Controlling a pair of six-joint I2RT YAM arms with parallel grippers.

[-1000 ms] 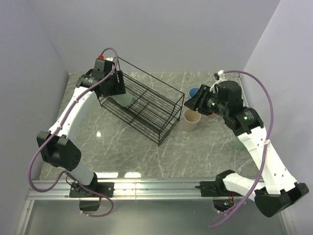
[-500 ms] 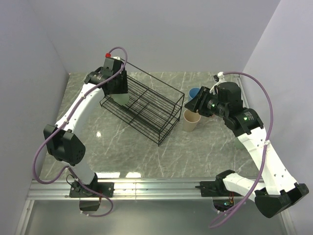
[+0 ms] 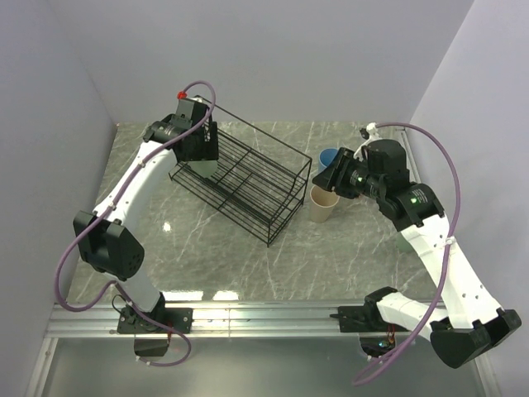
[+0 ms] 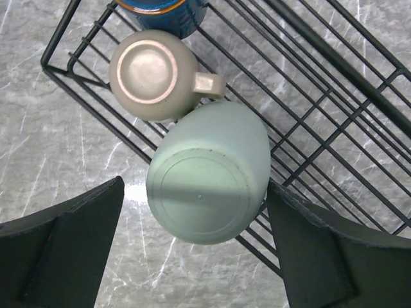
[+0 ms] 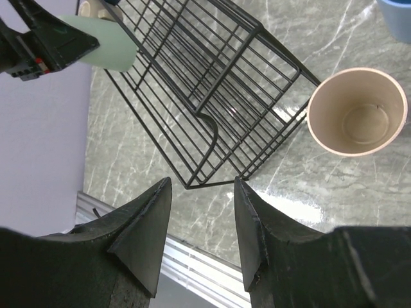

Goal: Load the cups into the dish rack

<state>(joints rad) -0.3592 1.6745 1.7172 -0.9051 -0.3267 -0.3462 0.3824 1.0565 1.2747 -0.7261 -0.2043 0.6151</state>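
Pale-green tumbler [image 4: 209,170] stands mouth-down at the far-left end of the dish rack [image 3: 248,178], close to the edge wire. It sits just beside the inverted tan handled mug [image 4: 154,76], and the dark navy mug [image 4: 164,9] is beyond that. The left gripper [image 3: 197,149] hangs over the tumbler with its jaws wide, one finger on each side and neither touching it. The tumbler looks slightly tilted, and I cannot tell whether its rim sits flat on the grid. The sound move for this arm is a straight vertical lift, with no sideways drift that could catch the tumbler or the mug's handle.

Further right, on the marble table [image 3: 347,248], the beige cup [image 5: 357,112] stands upright and empty, just beside the rack's near-right end. The blue cup [image 3: 329,156] is just behind it. The right gripper [image 5: 202,183] hovers above them, jaws parted narrowly and holding nothing.

The beige cup is likely next. The jaws should open wider, centre over its rim and come down with one finger inside the wall. The outer finger needs to stay clear of the rack wire and the blue cup.
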